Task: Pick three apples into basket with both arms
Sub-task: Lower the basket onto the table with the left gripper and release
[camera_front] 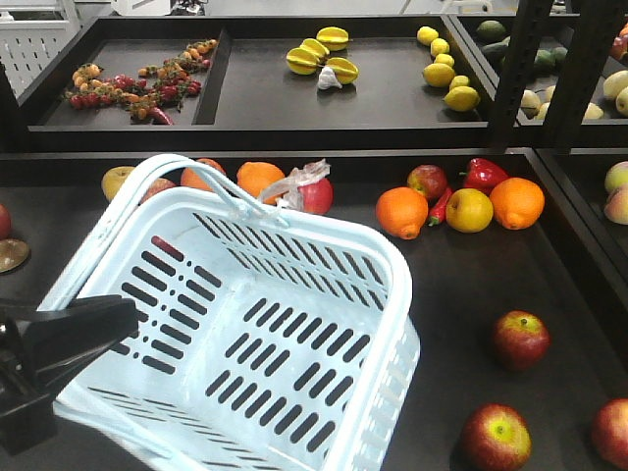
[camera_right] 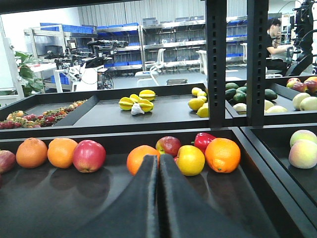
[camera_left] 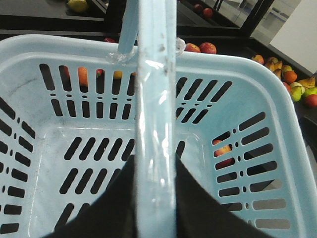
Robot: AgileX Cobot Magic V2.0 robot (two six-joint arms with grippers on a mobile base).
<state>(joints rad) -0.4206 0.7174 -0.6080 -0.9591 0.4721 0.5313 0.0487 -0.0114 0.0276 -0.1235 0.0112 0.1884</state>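
The pale blue basket [camera_front: 157, 221] hangs tilted over the left of the dark shelf, with nothing inside it. My left gripper [camera_front: 108, 319] [camera_left: 156, 163] is shut on the basket's loop handle [camera_left: 156, 89]. Three red apples with yellow-green patches lie to the basket's right: one [camera_front: 520, 339] further back, two [camera_front: 497, 437] [camera_front: 613, 432] at the front edge. Further red apples [camera_front: 427, 180] [camera_front: 316, 196] sit in the back row. My right gripper [camera_right: 158, 157] is shut on nothing, low over the shelf and pointing at that back row; the front view does not show it.
Oranges [camera_front: 401, 212] [camera_front: 517, 202] [camera_front: 260, 179], a yellow apple [camera_front: 469, 210] and a red pepper [camera_front: 484, 174] line the shelf's back. A crumpled plastic bag [camera_front: 299, 182] lies by the basket handle. A black upright post [camera_front: 515, 69] stands at the right. A raised tray behind holds star fruit [camera_front: 324, 57] and lemons.
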